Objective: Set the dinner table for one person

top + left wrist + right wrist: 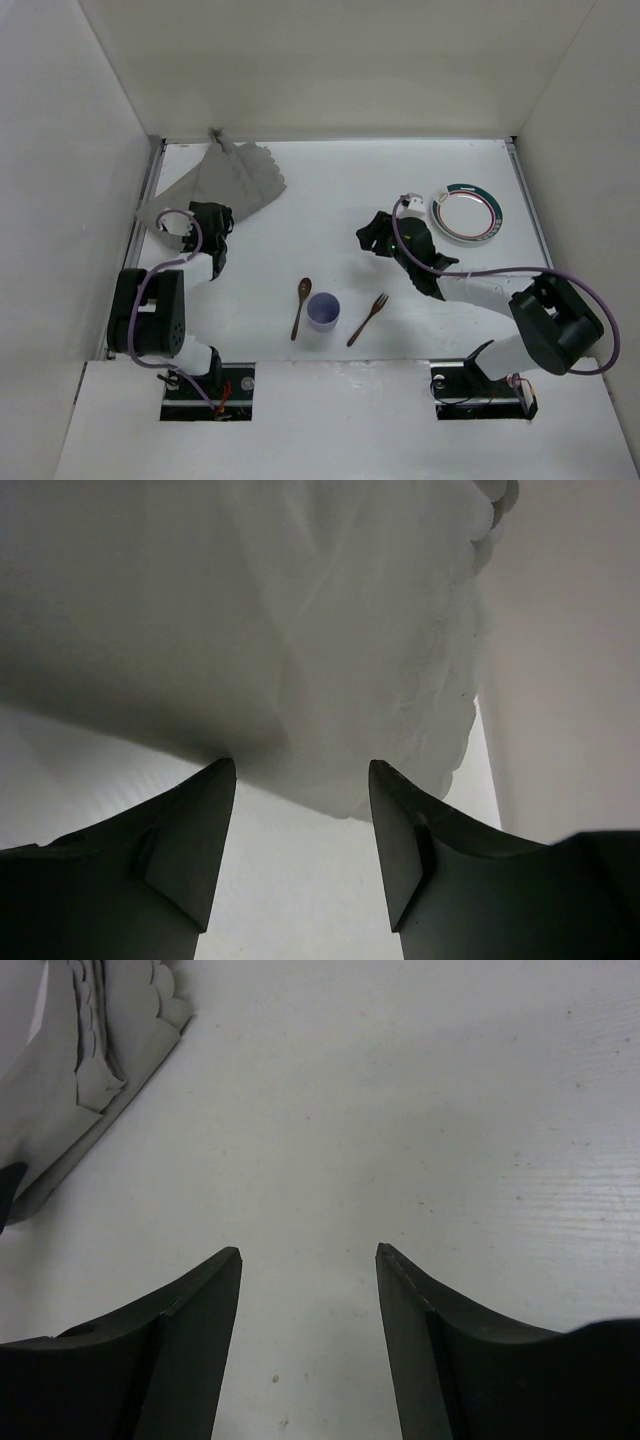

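— Top external view: the white worktop (330, 200) fills the frame, with spoon (301, 306), cup (323, 310) and fork (367, 319) near, plate (465, 213) far right. Your worry?
— The grey mat (330, 660), bunched far left. The left end effector (300, 770) gapes just short of its scalloped edge; a shallow pinch could slip or fold it further.
— The right end effector (308, 1255)?
— Part open over bare worktop, holding nothing.

Plain off-white walls (330, 60) rise along the far, left and right edges of the white surface (320, 200); lighting is soft, even.
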You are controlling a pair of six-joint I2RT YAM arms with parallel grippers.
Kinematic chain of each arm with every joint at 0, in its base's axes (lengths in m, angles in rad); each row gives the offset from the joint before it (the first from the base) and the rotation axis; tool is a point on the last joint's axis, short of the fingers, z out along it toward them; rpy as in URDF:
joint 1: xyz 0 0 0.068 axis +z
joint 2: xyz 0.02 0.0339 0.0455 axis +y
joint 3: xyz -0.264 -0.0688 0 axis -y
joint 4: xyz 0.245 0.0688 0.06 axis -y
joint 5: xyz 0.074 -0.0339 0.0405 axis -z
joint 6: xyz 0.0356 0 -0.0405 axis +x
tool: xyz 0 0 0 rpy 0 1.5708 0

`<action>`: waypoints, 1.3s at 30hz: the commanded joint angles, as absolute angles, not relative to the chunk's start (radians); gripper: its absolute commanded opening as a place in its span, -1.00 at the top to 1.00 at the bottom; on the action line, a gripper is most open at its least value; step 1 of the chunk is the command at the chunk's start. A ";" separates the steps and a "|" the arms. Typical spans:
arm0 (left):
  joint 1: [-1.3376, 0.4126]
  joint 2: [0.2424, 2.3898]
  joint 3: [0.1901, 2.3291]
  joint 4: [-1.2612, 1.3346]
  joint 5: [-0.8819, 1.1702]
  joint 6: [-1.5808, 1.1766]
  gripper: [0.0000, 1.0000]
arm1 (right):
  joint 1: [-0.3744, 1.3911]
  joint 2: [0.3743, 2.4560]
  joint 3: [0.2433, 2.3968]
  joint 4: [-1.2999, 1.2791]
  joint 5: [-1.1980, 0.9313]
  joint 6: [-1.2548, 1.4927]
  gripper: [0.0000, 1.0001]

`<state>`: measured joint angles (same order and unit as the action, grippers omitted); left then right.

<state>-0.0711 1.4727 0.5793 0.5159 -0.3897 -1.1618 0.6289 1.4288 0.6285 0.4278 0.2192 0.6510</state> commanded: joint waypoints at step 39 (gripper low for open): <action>-0.312 1.565 0.566 0.720 -0.525 -1.236 -0.20 | 0.640 1.463 0.696 0.454 0.155 0.617 -0.51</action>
